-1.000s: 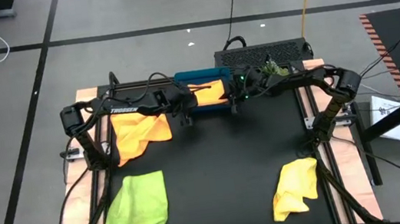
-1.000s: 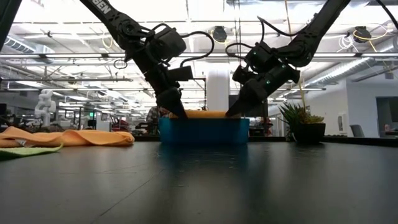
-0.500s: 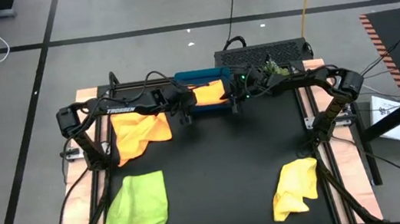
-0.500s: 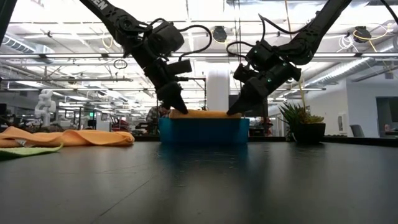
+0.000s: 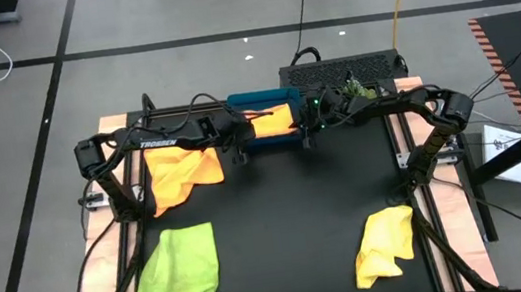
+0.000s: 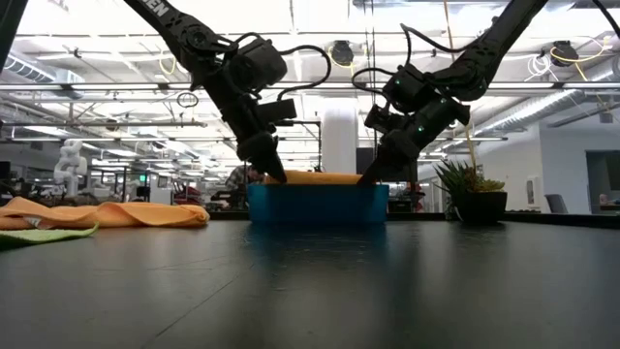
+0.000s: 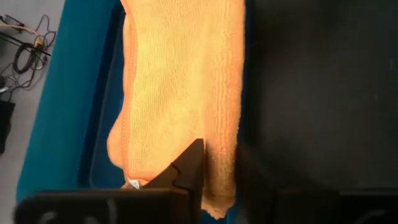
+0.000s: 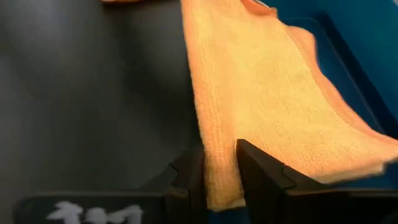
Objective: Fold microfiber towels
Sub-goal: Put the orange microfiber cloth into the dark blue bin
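A folded orange towel (image 5: 274,122) lies in the blue tray (image 5: 252,100) at the far middle of the table; its near edge lies inside the tray's near rim. My left gripper (image 5: 243,150) stands at the towel's near left end and my right gripper (image 5: 307,138) at its near right end, each shut on that edge. A second orange towel (image 5: 181,172) lies crumpled at the left, a lime green one (image 5: 181,272) at the near left, and a yellow one (image 5: 385,246) at the near right. My left gripper has the folded towel's near edge (image 7: 221,177) between its two fingers, at the left end. One finger (image 7: 189,165) lies on top of the cloth; the other is hard to make out against the dark mat. The fingers slant down from the near left. The towel rests in the tray. My right gripper pinches the folded towel's near edge (image 8: 221,177) between its two fingers (image 8: 258,168), at the right end, several layers thick. The fingers slant down from the near right and lie across the edge. The rest of the towel lies in the tray, slack.
A black box with cables (image 5: 341,70) stands behind the tray, and a potted plant (image 6: 470,194) at the far right. The black mat (image 5: 281,224) between the loose towels is bare. Wooden table edges and frame rails run along both sides.
Both grippers have risen a little above the tray's near rim with the towel's near edge and have come down again to about where they were. The towel stays in the tray.
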Controlling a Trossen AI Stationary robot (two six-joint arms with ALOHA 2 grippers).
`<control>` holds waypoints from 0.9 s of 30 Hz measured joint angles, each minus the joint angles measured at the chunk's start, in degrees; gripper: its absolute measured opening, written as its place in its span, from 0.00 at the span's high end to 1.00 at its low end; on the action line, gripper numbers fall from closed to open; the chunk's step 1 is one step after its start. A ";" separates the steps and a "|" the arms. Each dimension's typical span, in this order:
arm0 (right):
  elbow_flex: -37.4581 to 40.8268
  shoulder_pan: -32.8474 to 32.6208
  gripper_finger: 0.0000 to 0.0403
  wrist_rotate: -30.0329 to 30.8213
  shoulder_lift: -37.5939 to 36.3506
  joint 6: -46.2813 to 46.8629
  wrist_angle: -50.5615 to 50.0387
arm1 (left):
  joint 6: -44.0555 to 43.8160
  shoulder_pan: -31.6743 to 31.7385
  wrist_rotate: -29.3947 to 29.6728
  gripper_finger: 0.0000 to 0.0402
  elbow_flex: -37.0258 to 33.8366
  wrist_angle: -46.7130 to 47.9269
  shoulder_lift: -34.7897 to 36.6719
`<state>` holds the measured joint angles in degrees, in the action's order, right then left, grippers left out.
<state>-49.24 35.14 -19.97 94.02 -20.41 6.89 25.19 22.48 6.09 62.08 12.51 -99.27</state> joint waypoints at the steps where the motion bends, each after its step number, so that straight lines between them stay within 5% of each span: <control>1: -0.01 -0.02 0.81 0.89 0.00 -0.61 -0.21 | 0.32 0.02 0.00 0.82 0.00 -0.02 -0.01; 7: -0.01 -0.11 0.98 0.82 0.00 -1.45 -0.18 | 2.18 0.07 0.13 0.98 0.00 -0.10 0.01; 27: 0.01 0.04 1.00 2.25 -8.23 -1.31 -1.70 | 4.45 0.70 2.41 0.99 0.07 -0.94 4.96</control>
<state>-49.23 35.18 -17.72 85.79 -21.72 5.20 29.64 23.18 8.49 62.15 11.57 -94.31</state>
